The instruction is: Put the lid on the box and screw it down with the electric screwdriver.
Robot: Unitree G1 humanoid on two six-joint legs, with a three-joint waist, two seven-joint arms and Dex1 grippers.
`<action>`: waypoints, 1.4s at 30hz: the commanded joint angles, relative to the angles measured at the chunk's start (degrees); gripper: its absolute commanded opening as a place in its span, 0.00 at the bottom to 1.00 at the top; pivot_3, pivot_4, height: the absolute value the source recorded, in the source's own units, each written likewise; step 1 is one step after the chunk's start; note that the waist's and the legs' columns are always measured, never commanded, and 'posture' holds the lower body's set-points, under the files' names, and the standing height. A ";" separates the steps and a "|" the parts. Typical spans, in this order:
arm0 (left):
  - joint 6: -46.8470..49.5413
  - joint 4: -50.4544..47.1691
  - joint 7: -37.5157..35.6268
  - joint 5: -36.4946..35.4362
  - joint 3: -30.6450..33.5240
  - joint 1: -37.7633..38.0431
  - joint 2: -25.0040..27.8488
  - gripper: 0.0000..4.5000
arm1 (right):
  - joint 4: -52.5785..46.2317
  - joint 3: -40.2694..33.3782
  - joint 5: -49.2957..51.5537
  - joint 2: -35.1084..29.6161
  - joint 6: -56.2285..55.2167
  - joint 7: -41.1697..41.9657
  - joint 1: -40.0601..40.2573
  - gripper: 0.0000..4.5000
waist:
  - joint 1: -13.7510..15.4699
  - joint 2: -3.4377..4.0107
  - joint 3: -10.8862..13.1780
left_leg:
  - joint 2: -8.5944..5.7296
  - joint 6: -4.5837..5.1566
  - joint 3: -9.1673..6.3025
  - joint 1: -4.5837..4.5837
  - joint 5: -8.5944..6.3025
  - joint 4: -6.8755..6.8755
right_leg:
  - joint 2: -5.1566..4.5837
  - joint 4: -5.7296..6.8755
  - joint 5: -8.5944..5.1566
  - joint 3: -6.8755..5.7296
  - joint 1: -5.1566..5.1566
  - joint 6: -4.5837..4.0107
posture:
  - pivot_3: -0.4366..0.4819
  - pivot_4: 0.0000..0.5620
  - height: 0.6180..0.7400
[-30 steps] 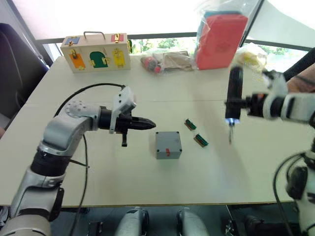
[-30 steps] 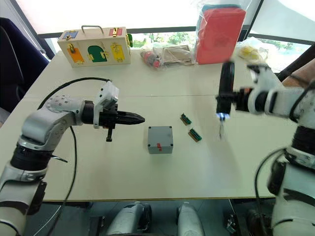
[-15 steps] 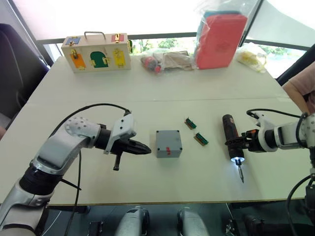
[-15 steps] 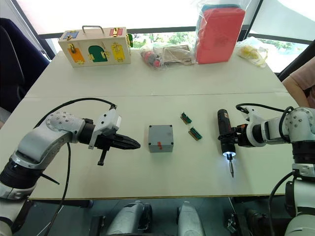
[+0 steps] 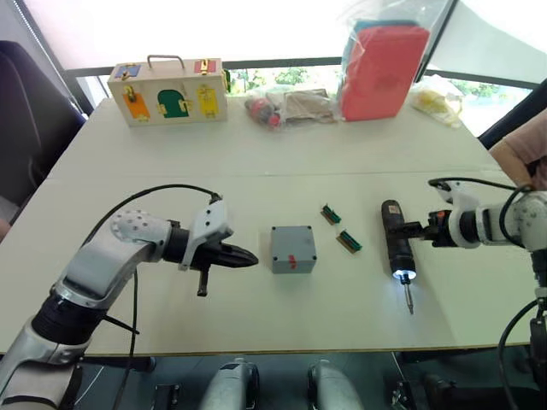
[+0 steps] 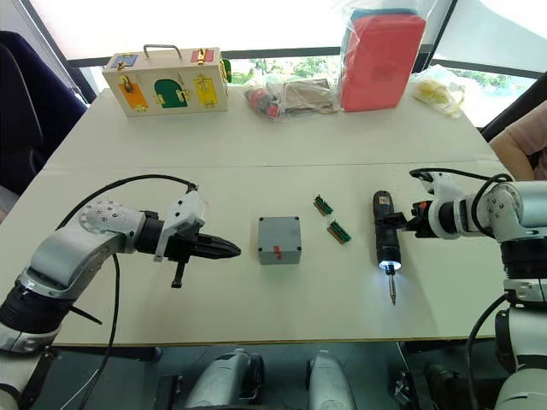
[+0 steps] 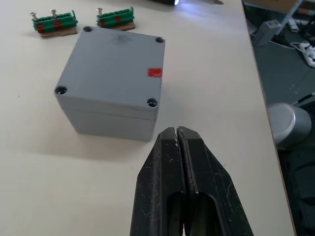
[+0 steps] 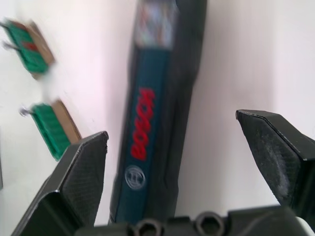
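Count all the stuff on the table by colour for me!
Grey: 1, the box with its lid on
Black: 1, the electric screwdriver
Green: 2 strips
Wooden: 1 latch box
Red: 1 bagged pack
Total: 6, leaving out the other bags at the back.

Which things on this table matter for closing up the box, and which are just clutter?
For the job:
- lid, already sitting on the box
- electric screwdriver, lying on the table, light on, open right tool beside it
- left tool, shut, near the box
- two green strips, holding the screws

Lying about:
- wooden latch box
- red pack in plastic bag
- other bags
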 commanded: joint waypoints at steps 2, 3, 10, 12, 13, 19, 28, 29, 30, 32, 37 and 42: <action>-1.17 3.46 4.67 2.13 1.98 -1.12 -1.68 0.00 | -21.48 -1.07 0.81 -2.73 -13.43 12.54 2.74 1.00 | -0.03 0.00 0.00 | 0.04 0.00 0.00 0.00 0.00 0.00 | 0.06 0.00 0.01 -0.01 -0.02 0.02 | 0.48 0.27 1.00; -1.65 4.92 5.76 3.05 1.45 -1.60 -2.59 0.00 | -26.49 0.51 0.52 -3.76 -15.52 15.14 5.04 1.00 | 0.24 0.00 0.00 | 0.04 0.00 -0.02 0.00 0.00 -0.01 | 0.07 0.01 0.00 -0.02 -0.02 0.03 | 0.48 0.27 1.00; -6.66 12.32 6.51 8.85 -3.81 -3.30 -7.04 0.00 | -41.97 10.45 -5.92 -5.23 -22.59 19.72 17.15 1.00 | 1.11 -0.27 -0.01 | -0.01 0.00 -0.11 0.04 0.00 0.14 | 0.04 -0.01 0.06 -0.02 0.18 0.12 | 0.48 0.27 1.00; -7.50 13.66 6.21 9.81 -4.53 -3.80 -7.91 0.00 | -42.39 11.76 -7.22 -4.10 -23.09 19.45 17.87 1.00 | 1.27 -0.27 -0.01 | -0.03 0.00 -0.09 0.04 0.00 0.16 | -0.05 -0.01 0.07 0.00 0.16 0.13 | 0.48 0.27 1.00; -7.81 13.95 6.05 10.23 -4.93 -3.83 -8.35 0.00 | -42.10 12.60 -7.97 -3.20 -23.16 19.03 17.74 1.00 | 1.31 -0.27 -0.01 | -0.03 0.00 -0.09 0.04 0.00 0.16 | -0.08 0.00 0.08 0.02 0.15 0.12 | 0.48 0.27 1.00; -10.10 16.47 7.23 13.66 -7.37 -4.36 -11.62 0.00 | -40.27 16.20 -11.92 0.16 -22.78 18.23 17.69 1.00 | 1.36 -0.29 -0.02 | -0.03 -0.03 -0.12 0.04 0.01 0.15 | -0.13 -0.01 0.07 0.01 0.15 0.11 | 0.48 0.27 1.00; -8.21 17.53 12.34 13.42 -4.65 -5.30 -16.97 0.00 | -40.21 13.61 -7.20 11.09 -15.10 14.61 14.22 1.00 | 1.25 -0.29 -0.02 | -0.01 -0.06 -0.13 0.04 0.03 0.15 | -0.14 0.02 0.08 0.02 0.12 0.11 | 0.48 0.27 1.00; -7.41 17.43 12.99 12.83 -3.78 -5.36 -17.26 0.00 | -39.71 12.74 -6.41 13.09 -13.72 13.68 13.43 1.00 | 1.24 -0.29 -0.02 | 0.00 -0.08 -0.14 0.04 0.03 0.15 | -0.13 0.03 0.09 0.01 0.12 0.11 | 0.48 0.27 1.00; -6.77 17.19 13.25 12.29 -3.01 -5.26 -17.33 0.00 | -39.52 12.29 -6.08 14.23 -12.80 13.25 12.87 1.00 | 1.24 -0.29 -0.02 | 0.00 -0.09 -0.15 0.04 0.04 0.14 | -0.13 0.03 0.09 0.01 0.11 0.10 | 0.48 0.27 1.00; -5.76 16.37 13.43 11.61 -1.78 -4.61 -17.06 0.00 | -39.69 12.05 -5.86 15.54 -11.60 12.79 12.35 1.00 | 1.26 -0.29 -0.03 | 0.00 -0.11 -0.15 0.04 0.05 0.12 | -0.13 0.06 0.09 0.01 0.07 0.10 | 0.48 0.27 1.00; -5.09 15.18 12.84 12.19 -1.01 -3.36 -15.10 0.00 | -41.16 12.17 -4.80 16.49 -9.70 12.49 12.18 1.00 | 1.35 -0.30 -0.03 | -0.04 -0.13 -0.15 0.03 0.06 0.13 | -0.14 0.05 0.09 0.01 0.11 0.10 | 0.48 0.27 1.00; -4.69 13.21 10.75 12.15 -0.50 -2.43 -11.13 0.00 | -42.48 12.19 -7.37 10.16 -12.58 14.84 13.11 1.00 | 1.34 -0.30 -0.03 | -0.03 -0.13 -0.15 0.03 0.06 0.12 | -0.14 0.06 0.10 0.01 0.06 0.08 | 0.48 0.27 1.00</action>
